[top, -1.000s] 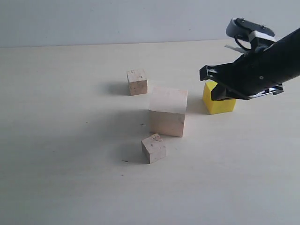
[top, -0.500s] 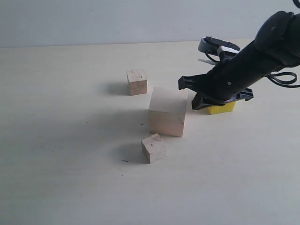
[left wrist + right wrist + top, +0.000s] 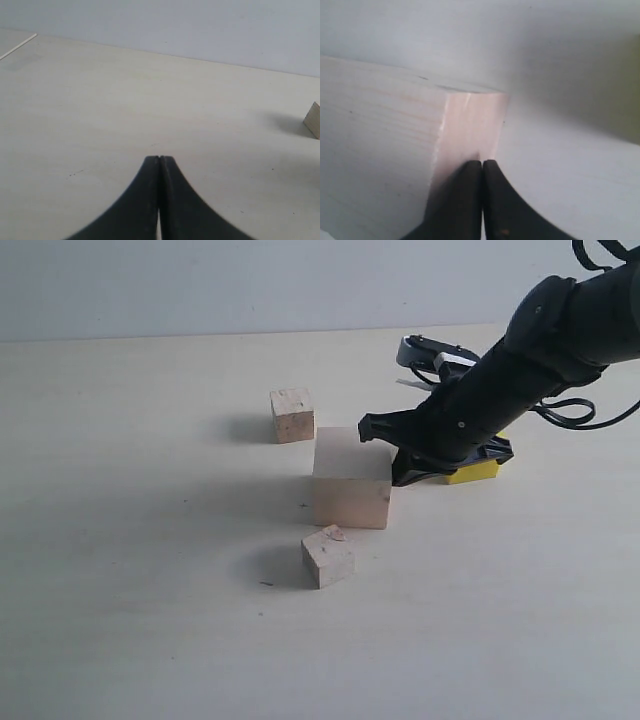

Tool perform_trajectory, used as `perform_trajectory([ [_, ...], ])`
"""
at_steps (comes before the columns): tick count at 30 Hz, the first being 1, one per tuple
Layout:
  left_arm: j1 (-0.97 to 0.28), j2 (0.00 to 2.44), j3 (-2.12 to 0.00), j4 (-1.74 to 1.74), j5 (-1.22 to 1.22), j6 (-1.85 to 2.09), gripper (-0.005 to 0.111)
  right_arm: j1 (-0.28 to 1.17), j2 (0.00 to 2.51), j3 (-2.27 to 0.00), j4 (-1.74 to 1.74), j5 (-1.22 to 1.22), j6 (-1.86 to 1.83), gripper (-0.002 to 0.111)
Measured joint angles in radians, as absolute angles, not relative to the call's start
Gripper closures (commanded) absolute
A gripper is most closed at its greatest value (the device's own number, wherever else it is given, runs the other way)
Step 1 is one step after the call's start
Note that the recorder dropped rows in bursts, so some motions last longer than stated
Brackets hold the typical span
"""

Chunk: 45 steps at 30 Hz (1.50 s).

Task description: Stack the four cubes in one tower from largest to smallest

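Note:
The large pale wood cube [image 3: 345,485] stands mid-table. My right gripper [image 3: 382,452] is shut and empty, its tips against that cube's right side; the right wrist view shows the closed fingertips [image 3: 481,162] touching the cube's edge [image 3: 465,125]. Behind the right arm lies the yellow cube [image 3: 476,472], mostly hidden. One small rough wood cube [image 3: 292,415] sits behind and left of the large one, the other [image 3: 328,556] in front of it. My left gripper [image 3: 159,159] is shut over bare table and does not show in the exterior view.
All cubes rest on a pale tabletop [image 3: 150,620] with a grey wall behind it. A pale wood corner [image 3: 314,120] pokes in at the edge of the left wrist view; which cube it belongs to is unclear.
The right arm swung left from over the yellow cube, came down, and met the large cube's right side. The large cube has slid slightly left.

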<state>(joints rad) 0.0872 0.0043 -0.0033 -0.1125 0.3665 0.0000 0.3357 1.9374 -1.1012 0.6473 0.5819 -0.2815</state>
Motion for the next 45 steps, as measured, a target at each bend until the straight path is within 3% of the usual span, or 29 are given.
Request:
perform_trajectory([
  [19, 0.087, 0.004, -0.003, -0.112, 0.367, 0.000, 0.107, 0.336, 1.914, -1.106, 0.740, 0.577, -0.363, 0.108],
  [28, 0.087, 0.004, -0.003, -0.112, 0.367, 0.000, 0.107, 0.336, 1.673, -1.106, 0.212, 0.581, -0.182, 0.108],
  [34, 0.087, 0.004, -0.003, -0.112, 0.367, 0.000, 0.107, 0.336, 1.655, -1.106, 0.096, 0.546, -0.173, 0.106],
  [36, 0.087, 0.004, -0.003, -0.112, 0.367, 0.000, 0.107, 0.336, 1.655, -1.106, 0.053, 0.539, -0.167, 0.097],
  [39, 0.087, 0.004, -0.003, -0.112, 0.367, 0.000, 0.107, 0.336, 1.657, -1.106, -0.021, 0.526, -0.127, 0.076],
  [42, 0.087, 0.004, -0.003, -0.112, 0.367, 0.000, 0.107, 0.336, 1.657, -1.106, -0.047, 0.516, -0.111, 0.038],
  [45, 0.087, 0.004, -0.003, -0.112, 0.367, 0.000, 0.107, 0.336, 1.657, -1.106, -0.051, 0.511, -0.109, 0.015],
])
